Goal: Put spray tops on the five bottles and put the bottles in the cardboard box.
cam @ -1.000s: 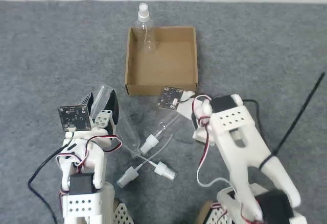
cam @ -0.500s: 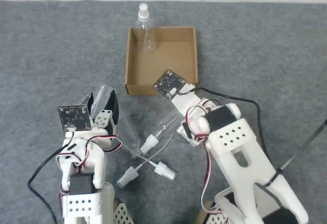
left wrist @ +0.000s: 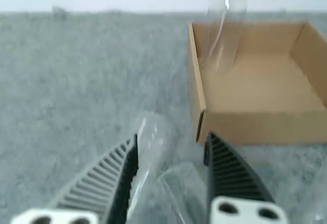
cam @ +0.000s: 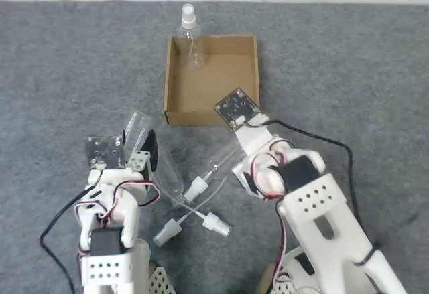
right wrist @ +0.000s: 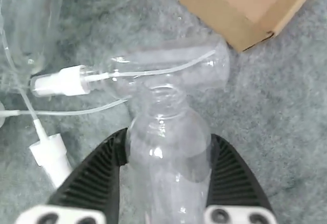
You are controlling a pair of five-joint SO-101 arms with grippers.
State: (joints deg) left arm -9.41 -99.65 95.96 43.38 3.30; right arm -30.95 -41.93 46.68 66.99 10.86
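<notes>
Bottles, loose spray tops and two robot arms on a grey tabletop (cam: 348,73), just in front of an open cardboard box (cam: 201,116).

Inside the box, at its far left corner, an upright bottle (cam: 191,36) stands with a white spray top fitted. The left gripper (left wrist: 171,140) is near the box's front left corner, its jaws part open over a clear bottle (left wrist: 150,132) that pokes out beyond them towards the box. The right gripper (right wrist: 167,134) is by the box's front wall, jaws grasping an open-necked bottle (right wrist: 166,147) on both sides. That bottle's neck is above a capped bottle (right wrist: 168,63) lying crosswise on the tabletop. Two loose spray tops (cam: 169,230) (cam: 216,224), with thin tubes attached, lie between the arms nearer their bases.
</notes>
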